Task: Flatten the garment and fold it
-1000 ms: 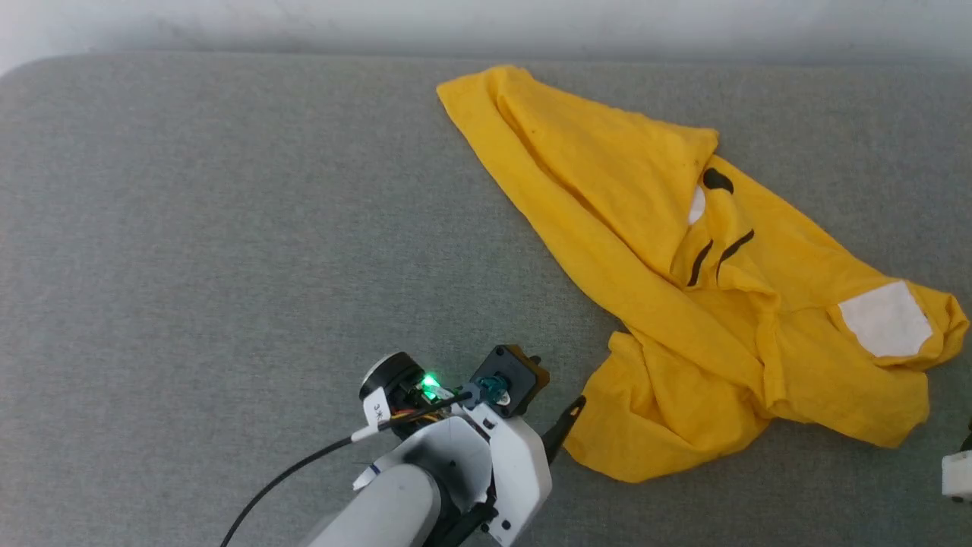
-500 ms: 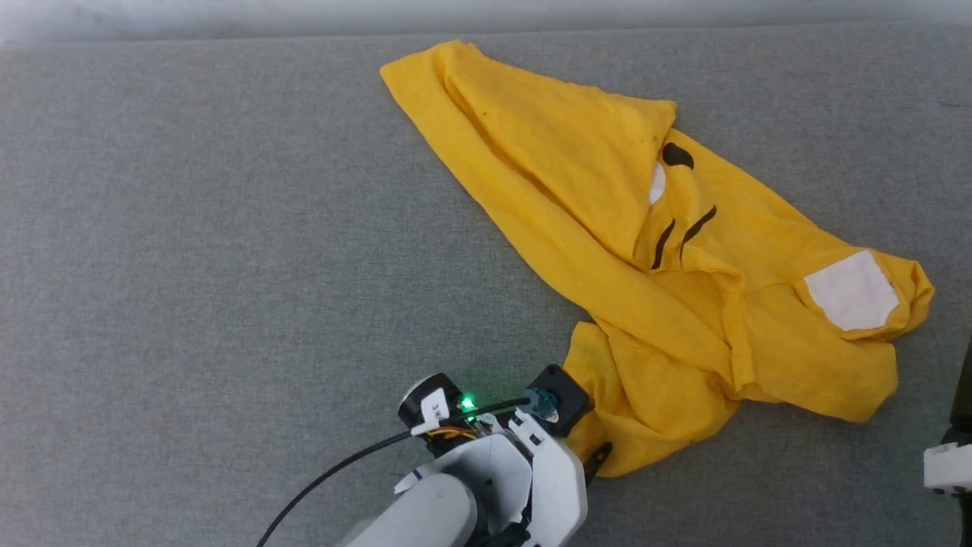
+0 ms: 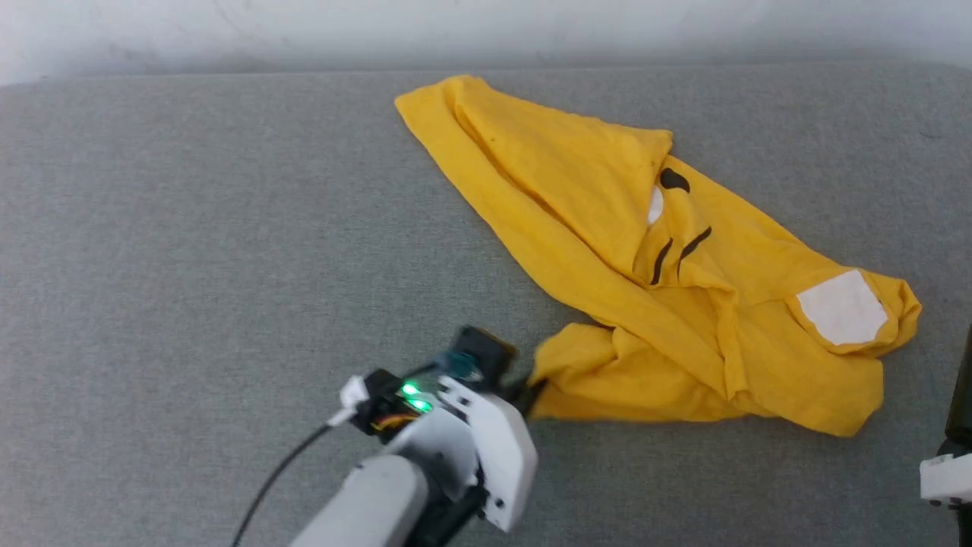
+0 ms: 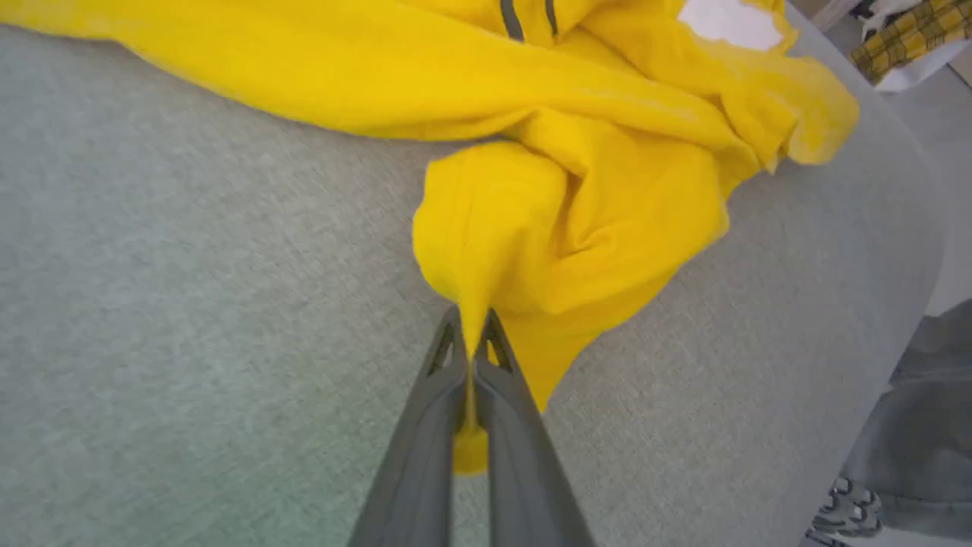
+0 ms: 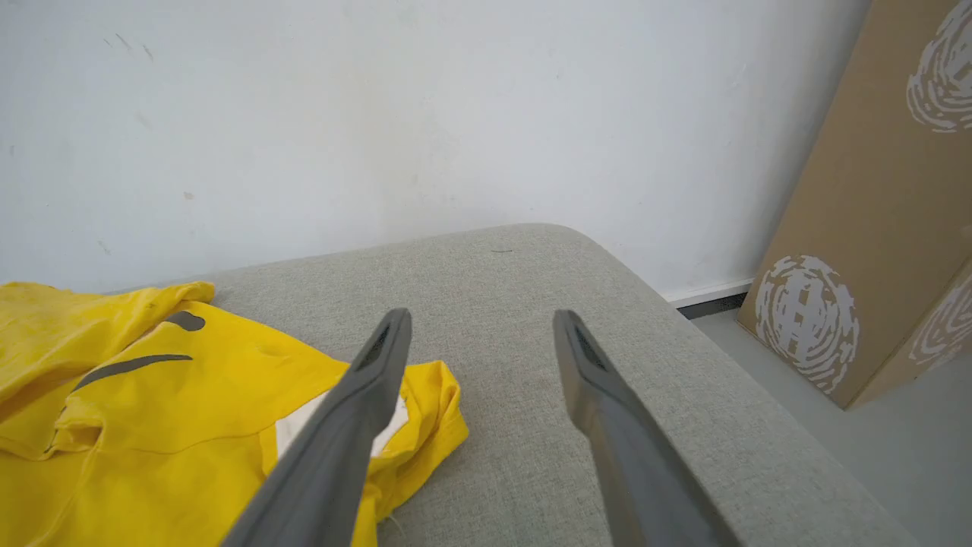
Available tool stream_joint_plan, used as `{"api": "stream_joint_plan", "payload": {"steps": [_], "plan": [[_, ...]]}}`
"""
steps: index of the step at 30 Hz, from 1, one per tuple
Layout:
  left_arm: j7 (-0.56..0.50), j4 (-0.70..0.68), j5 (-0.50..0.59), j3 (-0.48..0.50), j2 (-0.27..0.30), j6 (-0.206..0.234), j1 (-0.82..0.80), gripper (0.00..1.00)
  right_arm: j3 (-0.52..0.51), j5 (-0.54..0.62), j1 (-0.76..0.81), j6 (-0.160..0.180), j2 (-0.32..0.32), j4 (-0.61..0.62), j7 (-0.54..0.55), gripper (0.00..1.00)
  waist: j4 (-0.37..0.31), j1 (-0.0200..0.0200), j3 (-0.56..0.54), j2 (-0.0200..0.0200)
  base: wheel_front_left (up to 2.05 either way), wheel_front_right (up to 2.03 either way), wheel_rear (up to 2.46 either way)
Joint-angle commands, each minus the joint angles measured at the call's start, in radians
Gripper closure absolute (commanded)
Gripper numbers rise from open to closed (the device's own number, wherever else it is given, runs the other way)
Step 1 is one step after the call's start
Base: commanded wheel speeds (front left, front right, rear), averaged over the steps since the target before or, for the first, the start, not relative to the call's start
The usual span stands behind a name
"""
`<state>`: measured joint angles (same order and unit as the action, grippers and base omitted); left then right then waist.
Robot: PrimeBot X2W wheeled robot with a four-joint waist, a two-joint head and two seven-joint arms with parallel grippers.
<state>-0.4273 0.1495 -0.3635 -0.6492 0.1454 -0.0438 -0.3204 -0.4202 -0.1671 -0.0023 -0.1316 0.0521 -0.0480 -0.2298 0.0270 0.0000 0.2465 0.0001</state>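
Observation:
The garment (image 3: 607, 251), a bright yellow T-shirt with black marks and a white patch, lies crumpled on the grey cushion, stretching from the back middle to the right. My left gripper (image 3: 528, 395) is shut on its near-left edge; in the left wrist view the two fingers pinch a peak of yellow cloth of the garment (image 4: 562, 220) at the left gripper (image 4: 471, 342). My right gripper (image 5: 480, 323) hangs open above the cushion, just right of the garment (image 5: 152, 403) and its white patch. A pale part of the right arm (image 3: 945, 479) shows at the lower right edge.
The grey cushion (image 3: 228, 251) spreads wide to the left of the garment. A white wall (image 5: 380, 114) runs behind it. A cardboard box (image 5: 873, 228) stands on the floor beyond the cushion's right end. A shoe (image 4: 847, 509) shows on the floor.
My left gripper has closed on the garment's near-left edge and pulled it leftward, drawing the cloth into a point. The head camera has shifted.

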Motion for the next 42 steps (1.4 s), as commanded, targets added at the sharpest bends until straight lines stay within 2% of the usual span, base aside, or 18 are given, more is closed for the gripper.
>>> {"api": "stream_joint_plan", "payload": {"steps": [1,5,9,13,16,17,18,23,29,33,37,42], "plan": [[0.016,-0.047,-0.032,0.053,0.019,0.027,0.020,1.00,-0.002,0.005,0.009,0.001,-0.002,0.002,0.004,0.00,0.038,0.0000,-0.038,-0.0001,0.00,0.00,0.00],[0.029,-0.156,-0.070,0.181,0.103,0.106,0.097,1.00,-0.012,0.011,0.018,0.001,-0.002,0.006,0.016,0.00,0.071,0.0000,-0.069,-0.0001,0.00,0.00,0.00],[0.030,-0.255,-0.126,0.319,0.183,0.201,0.260,1.00,-0.028,0.014,0.033,0.001,-0.002,0.020,0.031,0.00,0.101,0.0000,-0.087,-0.0001,0.00,0.00,0.00],[0.035,-0.316,-0.181,0.417,0.218,0.274,0.446,1.00,-0.046,0.015,0.048,0.001,-0.002,0.031,0.044,0.00,0.133,0.0000,-0.094,-0.0001,0.00,0.00,0.00],[0.059,-0.323,-0.207,0.448,0.205,0.301,0.532,1.00,-0.049,0.017,0.052,0.001,-0.002,0.032,0.054,0.00,0.153,0.0000,-0.095,-0.0001,0.00,0.00,0.00],[0.076,-0.324,-0.212,0.452,0.194,0.304,0.543,0.52,-0.046,0.017,0.053,0.001,-0.002,0.035,0.059,0.00,0.160,0.0000,-0.096,-0.0001,0.00,0.00,0.00],[0.096,-0.326,-0.219,0.456,0.178,0.308,0.548,0.00,-0.044,0.018,0.054,0.001,-0.002,0.038,0.063,0.00,0.166,0.0000,-0.097,-0.0001,0.00,0.00,0.00],[0.149,-0.341,-0.222,0.440,0.138,0.295,0.527,0.00,-0.033,0.022,0.049,0.001,-0.002,0.054,0.079,0.00,0.176,0.0000,-0.100,-0.0001,0.00,0.00,0.00],[0.232,-0.386,-0.203,0.458,0.135,0.269,0.447,0.00,0.003,0.035,0.051,0.001,-0.002,0.075,0.106,0.00,0.163,0.0000,-0.106,-0.0001,0.00,0.00,0.00],[0.415,-0.401,-0.132,0.499,0.123,0.276,0.401,0.00,0.044,0.032,0.048,0.001,-0.002,0.116,0.136,0.00,0.149,0.0000,-0.108,-0.0001,0.00,0.00,0.00],[0.627,-0.377,-0.051,0.500,0.111,0.256,0.394,0.00,0.057,0.026,0.059,0.001,-0.002,0.151,0.153,0.00,0.144,0.0000,-0.108,-0.0001,0.00,0.00,0.00],[0.686,-0.325,0.024,0.505,0.086,0.238,0.403,0.00,0.083,0.010,0.089,0.001,-0.002,0.152,0.159,0.00,0.141,0.0000,-0.110,-0.0001,0.00,0.00,0.00]]}}
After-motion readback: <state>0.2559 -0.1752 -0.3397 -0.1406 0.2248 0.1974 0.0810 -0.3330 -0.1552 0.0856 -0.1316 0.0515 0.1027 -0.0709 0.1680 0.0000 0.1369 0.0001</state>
